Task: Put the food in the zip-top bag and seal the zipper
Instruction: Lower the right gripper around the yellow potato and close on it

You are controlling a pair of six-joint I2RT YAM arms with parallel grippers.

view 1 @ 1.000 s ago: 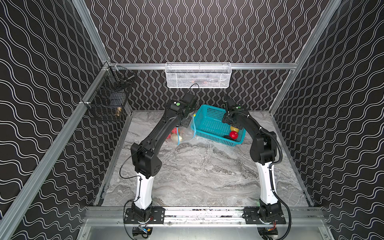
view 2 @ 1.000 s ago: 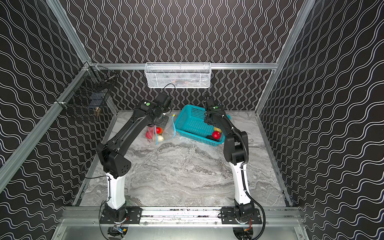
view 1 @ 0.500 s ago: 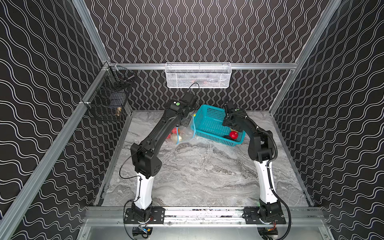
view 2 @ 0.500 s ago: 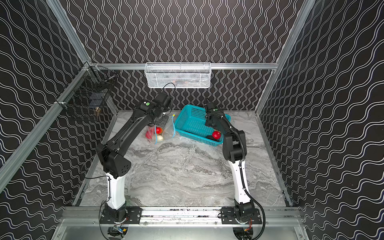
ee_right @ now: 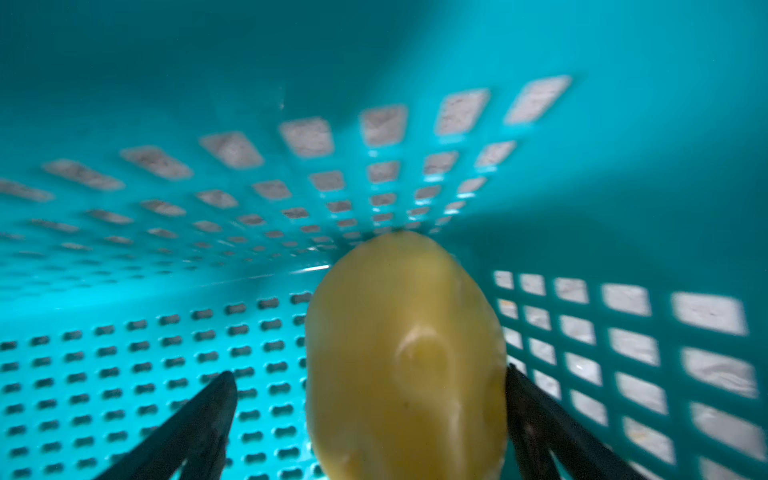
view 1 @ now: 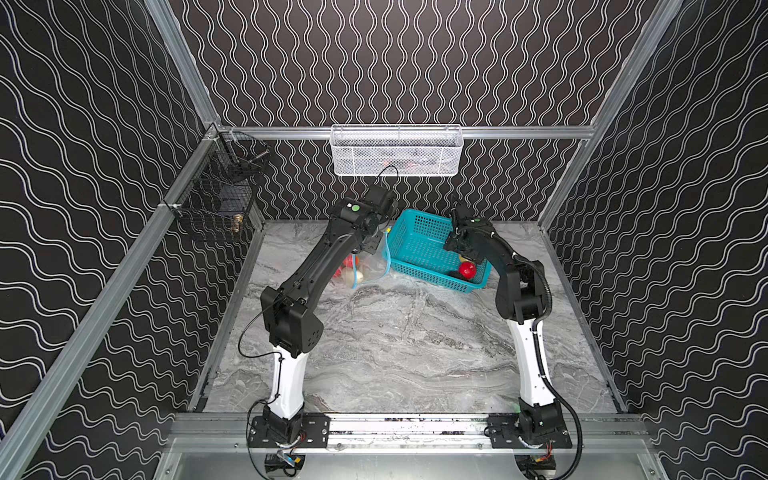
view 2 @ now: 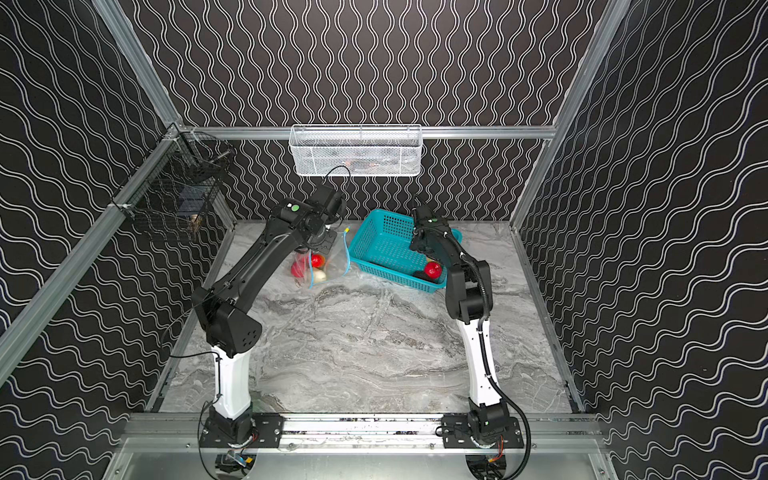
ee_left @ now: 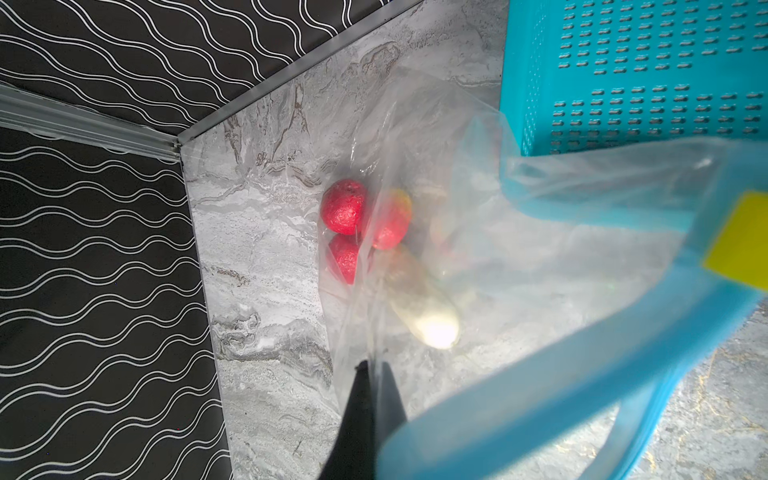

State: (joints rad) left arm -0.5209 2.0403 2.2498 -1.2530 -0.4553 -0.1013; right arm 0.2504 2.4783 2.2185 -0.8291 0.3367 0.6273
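The clear zip-top bag [view 1: 371, 266] [view 2: 334, 257] hangs beside the teal basket with its mouth held up. My left gripper [ee_left: 372, 365] [view 2: 321, 246] is shut on the bag's edge [ee_left: 478, 249]. The light blue zipper [ee_left: 540, 374] carries a yellow slider [ee_left: 739, 245] [view 2: 347, 229]. Inside the bag lie three red round pieces of food [ee_left: 344, 205] [view 2: 317, 260] and a pale long one [ee_left: 424, 307]. My right gripper [ee_right: 369, 372] [view 1: 461, 249] is open inside the basket, its fingers on either side of the yellow-brown potato [ee_right: 407, 353]. One finger is apart from the potato.
The teal perforated basket [view 1: 415, 245] [view 2: 382, 245] [ee_right: 166, 332] also holds a red round fruit [view 1: 467, 270] [view 2: 433, 270] and a dark elongated piece [view 2: 422, 275]. A white mesh basket [view 1: 397, 151] hangs on the back rail. A black wire cage [view 1: 216, 203] hangs on the left wall.
My right gripper has sunk a little deeper into the basket. The left arm and the bag have stayed where they were.
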